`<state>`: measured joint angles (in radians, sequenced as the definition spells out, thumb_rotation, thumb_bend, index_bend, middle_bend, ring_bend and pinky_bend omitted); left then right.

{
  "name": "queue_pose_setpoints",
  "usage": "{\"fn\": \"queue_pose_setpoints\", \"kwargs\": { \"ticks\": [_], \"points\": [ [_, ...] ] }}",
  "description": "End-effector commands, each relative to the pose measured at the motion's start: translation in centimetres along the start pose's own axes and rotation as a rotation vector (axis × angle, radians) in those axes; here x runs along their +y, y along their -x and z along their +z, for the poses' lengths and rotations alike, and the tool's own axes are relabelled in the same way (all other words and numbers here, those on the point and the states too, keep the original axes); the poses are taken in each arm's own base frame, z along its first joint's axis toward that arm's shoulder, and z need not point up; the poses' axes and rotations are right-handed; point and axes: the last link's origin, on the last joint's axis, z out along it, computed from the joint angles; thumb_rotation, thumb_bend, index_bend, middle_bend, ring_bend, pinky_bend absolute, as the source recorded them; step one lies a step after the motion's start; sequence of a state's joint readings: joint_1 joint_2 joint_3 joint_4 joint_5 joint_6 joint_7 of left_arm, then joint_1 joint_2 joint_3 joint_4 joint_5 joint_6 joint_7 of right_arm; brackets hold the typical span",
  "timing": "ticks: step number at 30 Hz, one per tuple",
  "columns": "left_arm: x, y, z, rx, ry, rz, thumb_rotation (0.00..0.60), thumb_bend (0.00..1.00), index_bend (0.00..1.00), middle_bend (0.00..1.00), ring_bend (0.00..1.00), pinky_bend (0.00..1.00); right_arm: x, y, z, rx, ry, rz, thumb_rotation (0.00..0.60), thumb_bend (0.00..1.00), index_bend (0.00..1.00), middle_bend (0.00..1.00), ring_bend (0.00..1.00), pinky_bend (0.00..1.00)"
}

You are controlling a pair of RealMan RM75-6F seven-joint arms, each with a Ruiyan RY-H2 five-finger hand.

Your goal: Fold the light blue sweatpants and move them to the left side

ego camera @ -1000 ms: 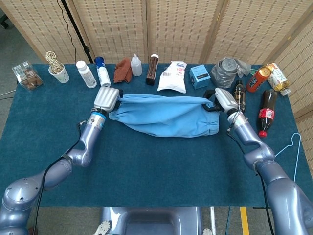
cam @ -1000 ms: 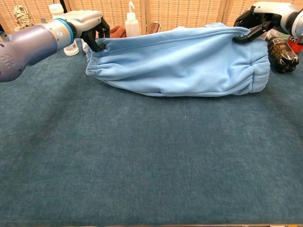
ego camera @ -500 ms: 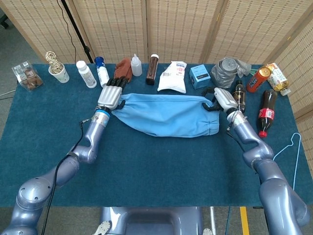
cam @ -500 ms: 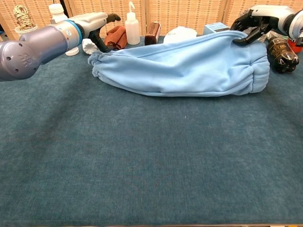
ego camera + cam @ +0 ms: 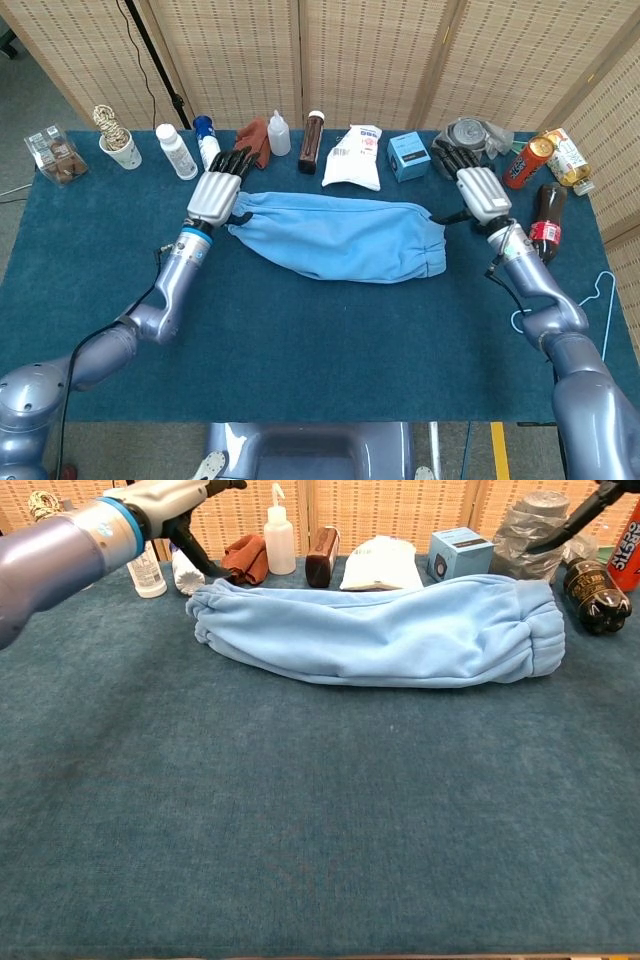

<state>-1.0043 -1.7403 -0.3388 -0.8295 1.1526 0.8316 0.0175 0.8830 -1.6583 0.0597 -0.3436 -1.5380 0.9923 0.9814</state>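
The light blue sweatpants point(image 5: 335, 238) point(image 5: 380, 630) lie flat as one long folded band across the far middle of the blue table cloth. My left hand point(image 5: 216, 190) point(image 5: 165, 500) hovers just above the band's left end, fingers stretched out and holding nothing. My right hand point(image 5: 477, 185) is raised beside the band's right end, fingers spread and empty; in the chest view only its fingertips point(image 5: 598, 495) show at the top right corner.
Along the table's far edge stand a white bottle point(image 5: 176, 151), a brown cloth point(image 5: 251, 142), a squeeze bottle point(image 5: 279, 540), a dark brown bottle point(image 5: 312, 142), a white bag point(image 5: 354, 157), a blue box point(image 5: 459, 552), grey wrap point(image 5: 463, 135) and drink bottles point(image 5: 545, 230). A hanger point(image 5: 598, 300) lies right.
Both hands let go of the sweatpants' far edge and opened. The lifted cloth dropped flat onto the table. Both hands rose and drew slightly outward.
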Motion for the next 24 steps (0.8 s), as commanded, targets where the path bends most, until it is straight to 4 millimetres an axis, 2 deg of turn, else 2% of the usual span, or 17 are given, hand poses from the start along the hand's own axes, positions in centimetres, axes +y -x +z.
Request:
{"fn": "queue_pose_setpoints", "kwargs": {
  "ticks": [1,5,9,14,17,24],
  "points": [
    [-2.2,-1.9,-3.3,0.017,-0.011,0.04,0.6,0.2,0.0,0.0,0.0,0.0,1.2,-1.5,-2.6,0.03,-0.032,-0.12,0.6,0.0,0.0,0.0,0.0,0.0],
    [-3.3,-3.1,-6.3,0.008,-0.038,0.048,0.6,0.19,0.0,0.0,0.0,0.0,1.9,-1.3,-5.6,-0.021,-0.084,-0.187,0.6,0.0,0.0,0.0,0.0,0.0],
    [-4.8,-4.1,-10.0,-0.027,-0.078,0.081,0.6,0.03,0.0,0.0,0.0,0.0,2.2,-0.5,-8.8,-0.063,-0.164,-0.294,0.6,0.0,0.0,0.0,0.0,0.0],
    [-6.4,-5.0,-15.7,-0.037,-0.171,0.101,0.6,0.0,0.0,0.0,0.0,0.0,2.6,1.2,-11.5,-0.106,-0.215,-0.397,0.6,0.0,0.0,0.0,0.0,0.0],
    [-7.5,-5.5,-19.0,-0.042,-0.248,0.089,0.6,0.0,0.0,0.0,0.0,0.0,2.5,2.0,-11.9,-0.108,-0.228,-0.412,0.6,0.0,0.0,0.0,0.0,0.0],
    [-9.1,-6.1,-24.8,-0.052,-0.379,0.048,0.6,0.0,0.0,0.0,0.0,0.0,1.5,2.5,-11.0,-0.056,-0.258,-0.442,0.6,0.0,0.0,0.0,0.0,0.02]
  ]
}}
